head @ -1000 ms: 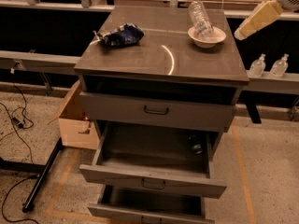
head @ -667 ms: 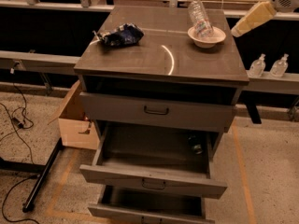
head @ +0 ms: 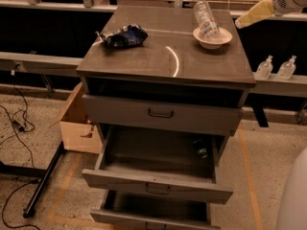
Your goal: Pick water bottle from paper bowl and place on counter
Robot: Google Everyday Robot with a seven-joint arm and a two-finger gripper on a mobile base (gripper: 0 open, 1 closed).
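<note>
The water bottle (head: pixel 206 17), clear crinkled plastic, leans upright-tilted in the paper bowl (head: pixel 212 40), its top end pointing away from me. The bowl sits at the back right of the dark glossy counter (head: pixel 168 56). My gripper (head: pixel 243 21), pale yellow with a white wrist behind it, hangs in the air at the upper right. It is to the right of the bottle, just past the counter's right edge, and touches nothing.
A crumpled blue bag (head: pixel 123 35) lies at the counter's back left. Two small spout-top bottles (head: pixel 276 67) stand on a ledge to the right. Two lower drawers (head: pixel 158 176) are pulled open. A cardboard box (head: pixel 76 123) sits on the floor at left.
My gripper has moved a little to the left, closer to the bottle. The bottle and bowl have not moved.
</note>
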